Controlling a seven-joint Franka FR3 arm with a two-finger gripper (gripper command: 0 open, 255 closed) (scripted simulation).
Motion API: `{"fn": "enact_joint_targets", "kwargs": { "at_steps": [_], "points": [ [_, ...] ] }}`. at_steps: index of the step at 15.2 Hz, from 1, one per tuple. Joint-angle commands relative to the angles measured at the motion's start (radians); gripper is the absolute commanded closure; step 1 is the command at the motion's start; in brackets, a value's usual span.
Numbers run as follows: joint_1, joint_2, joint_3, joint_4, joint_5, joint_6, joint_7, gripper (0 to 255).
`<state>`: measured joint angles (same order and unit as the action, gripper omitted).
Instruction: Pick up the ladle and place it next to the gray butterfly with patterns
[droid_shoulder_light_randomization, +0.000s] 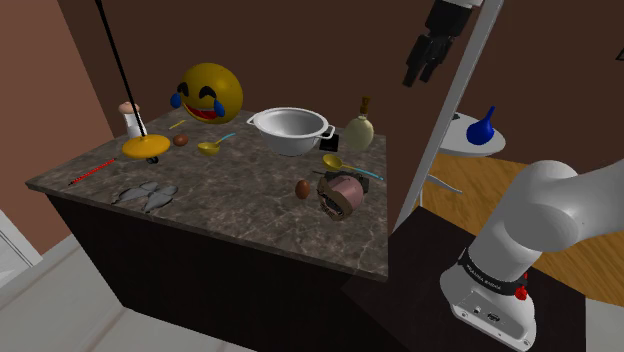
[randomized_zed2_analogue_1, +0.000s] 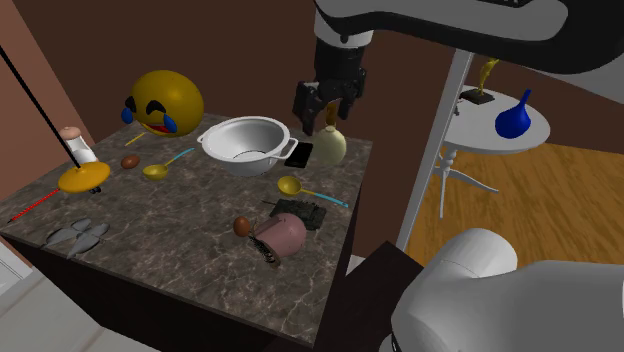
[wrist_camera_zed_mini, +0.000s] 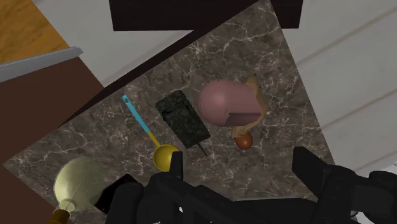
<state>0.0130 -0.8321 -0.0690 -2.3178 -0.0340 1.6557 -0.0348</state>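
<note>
Gripper (droid_shoulder_light_randomization: 420, 70) hangs in the air above the tabletop's (droid_shoulder_light_randomization: 250, 215) far edge by the shoulder view's right, touching nothing. In the wrist view you see both fingers (wrist_camera_zed_mini: 175, 167) standing wide of each other: jaws apart, nothing between them.

Ladle (droid_shoulder_light_randomization: 340, 163), yellow bowl and blue handle, lies flat on the dark marbled tabletop. You find it between the cream bottle (droid_shoulder_light_randomization: 359, 132) and the pink mug (droid_shoulder_light_randomization: 346, 193), which lies on its side. A dark toy tank (wrist_camera_zed_mini: 183, 118) lies just beside the ladle's handle, and a brown egg (droid_shoulder_light_randomization: 302, 188) sits just beside the mug. In the wrist view the ladle's bowl shows near one fingertip, well below it.

Note a second ladle (droid_shoulder_light_randomization: 211, 147) of the same colours, near the yellow emoji ball (droid_shoulder_light_randomization: 208, 93). A white two-handled pot (droid_shoulder_light_randomization: 290, 130) stands between the two ladles.

Gray butterfly (droid_shoulder_light_randomization: 148, 193) lies flat near the tabletop's front edge at the shoulder view's left, well apart from the ladle below the gripper. A thin red stick (droid_shoulder_light_randomization: 90, 172) lies near the butterfly, toward the corner.
</note>
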Motion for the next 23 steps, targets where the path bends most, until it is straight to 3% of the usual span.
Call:
{"fn": "enact_joint_targets", "kwargs": {
  "at_steps": [1,12,23],
  "points": [
    [0.000,0.000,0.000,0.000,0.000,0.000,0.000,0],
    [0.018,0.184,-0.113,-0.193,-0.091,0.371,-0.202,0],
    [0.052,0.555,-0.233,-0.207,-0.119,0.757,-0.412,0]
  ]
}}
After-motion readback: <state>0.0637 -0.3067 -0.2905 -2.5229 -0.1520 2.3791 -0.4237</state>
